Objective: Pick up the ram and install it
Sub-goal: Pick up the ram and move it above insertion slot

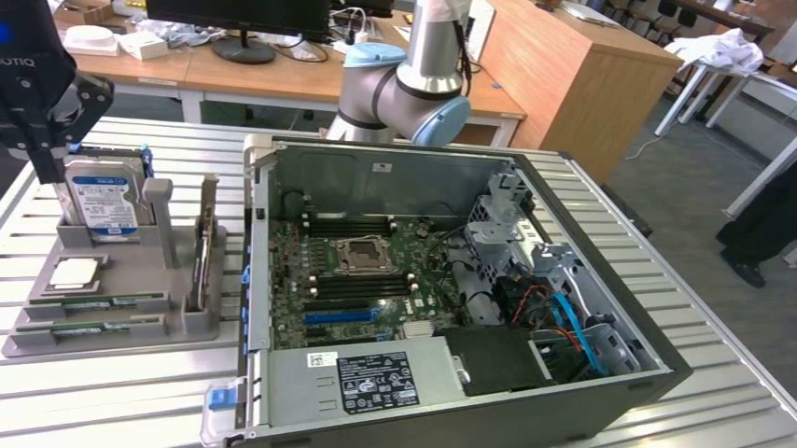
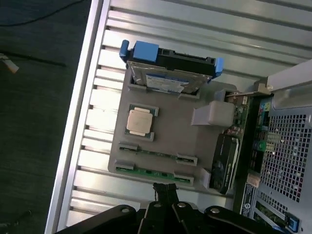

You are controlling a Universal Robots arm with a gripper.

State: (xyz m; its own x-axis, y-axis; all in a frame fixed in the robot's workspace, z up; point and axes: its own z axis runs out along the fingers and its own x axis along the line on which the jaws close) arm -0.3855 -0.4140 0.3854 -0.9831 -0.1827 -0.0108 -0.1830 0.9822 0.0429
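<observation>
While the pincer [image 1: 48, 173] hangs over the near end of the grey tray [image 1: 112, 343], I see its two fingers pressed together with nothing between them. The wrist view agrees: the black fingertips [image 2: 159, 188] sit closed against each other and empty.

The ram [image 1: 88, 327] lies flat in the slot along the tray's near edge in the exterior view. It is a thin green stick held by a grey clip at each end. A second stick [image 1: 97, 301] just like it lies parallel in the next slot, just beside it.

From the exterior view my pincer is raised above the tray, in front of the upright hard drive [image 1: 100, 198]. That puts it toward the ram's end of the tray, well above the ram. It touches neither the drive nor the ram.

On the wrist view the ram [image 2: 153, 173] is the tray item closest to my fingertips. The second stick [image 2: 158, 153] comes after it, then the silver processor chip [image 2: 141, 121], then the hard drive [image 2: 168, 73].

A graphics card [image 1: 200, 247] stands on edge in the tray, on the side toward the open computer case [image 1: 373, 182]. The case sits on the slatted metal counter [image 1: 125, 392], to the exterior view's right of the tray. Inside it the motherboard [image 1: 299, 280] lies face up.
</observation>
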